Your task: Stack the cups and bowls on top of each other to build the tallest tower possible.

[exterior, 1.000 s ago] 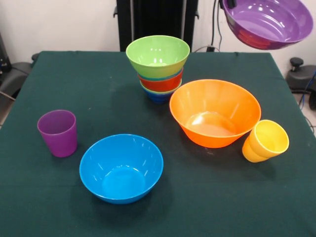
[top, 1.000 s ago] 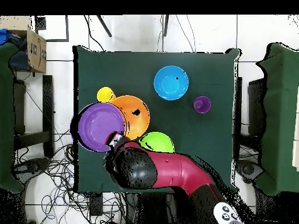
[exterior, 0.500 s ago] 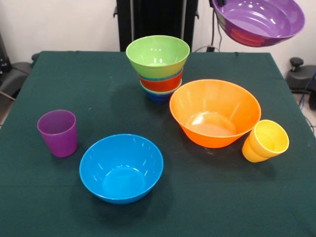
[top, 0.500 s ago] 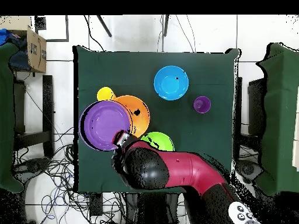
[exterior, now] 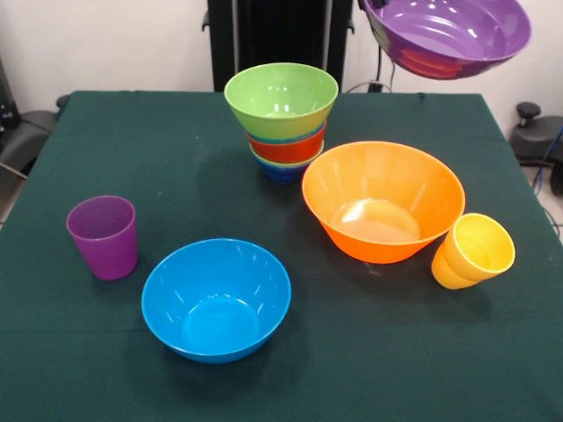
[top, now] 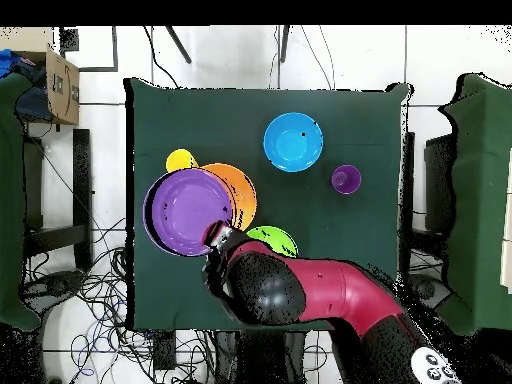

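Note:
My gripper [top: 218, 237] is shut on the rim of the wide purple bowl [exterior: 449, 35], which hangs tilted in the air above the table's far right. From overhead the purple bowl [top: 190, 210] overlaps the large orange bowl [top: 246, 192]. The tower [exterior: 283, 132] has a green bowl [exterior: 281, 97] on top, then light blue, red-orange [exterior: 288, 148] and dark blue bowls. The orange bowl [exterior: 383, 200] stands right of the tower, and a tilted yellow cup [exterior: 475, 251] lies beside it. A large blue bowl [exterior: 215, 299] and a purple cup [exterior: 104, 236] stand near the front left.
A dark green cloth [exterior: 132, 141] covers the table. The black pedestal [exterior: 273, 35] rises just behind the tower. From overhead my red arm [top: 320, 290] hides part of the green bowl [top: 272, 238]. A cardboard box [top: 60, 85] sits off the table's corner.
The gripper has carried the purple bowl sideways in the air toward the tower, leftward in the front view. Everything on the table stayed put.

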### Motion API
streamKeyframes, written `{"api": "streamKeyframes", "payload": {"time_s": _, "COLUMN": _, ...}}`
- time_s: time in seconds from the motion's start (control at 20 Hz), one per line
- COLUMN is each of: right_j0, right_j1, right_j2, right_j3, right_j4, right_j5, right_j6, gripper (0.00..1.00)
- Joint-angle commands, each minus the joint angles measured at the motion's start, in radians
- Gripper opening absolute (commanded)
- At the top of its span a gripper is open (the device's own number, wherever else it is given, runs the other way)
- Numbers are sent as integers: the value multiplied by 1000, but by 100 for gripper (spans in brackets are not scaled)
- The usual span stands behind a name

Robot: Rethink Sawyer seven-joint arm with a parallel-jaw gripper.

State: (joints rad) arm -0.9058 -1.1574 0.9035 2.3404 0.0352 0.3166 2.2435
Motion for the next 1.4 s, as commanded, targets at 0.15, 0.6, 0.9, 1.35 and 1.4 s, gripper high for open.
{"api": "streamKeyframes", "payload": {"time_s": 0.15, "right_j0": -43, "right_j1": 47, "right_j2": 76, "right_j3": 5, "right_j4": -106, "right_j5": 154, "right_j6": -160, "gripper": 0}}
{"api": "streamKeyframes", "payload": {"time_s": 0.6, "right_j0": -98, "right_j1": 100, "right_j2": 98, "right_j3": -23, "right_j4": -172, "right_j5": 175, "right_j6": -176, "gripper": 0}}
{"api": "streamKeyframes", "payload": {"time_s": 0.9, "right_j0": -141, "right_j1": 131, "right_j2": 117, "right_j3": -43, "right_j4": -210, "right_j5": 197, "right_j6": -190, "gripper": 0}}
{"api": "streamKeyframes", "payload": {"time_s": 1.35, "right_j0": -192, "right_j1": 159, "right_j2": 148, "right_j3": -86, "right_j4": -241, "right_j5": 260, "right_j6": -209, "gripper": 0}}
{"api": "streamKeyframes", "payload": {"time_s": 1.4, "right_j0": -197, "right_j1": 162, "right_j2": 151, "right_j3": -92, "right_j4": -244, "right_j5": 269, "right_j6": -210, "gripper": 0}}
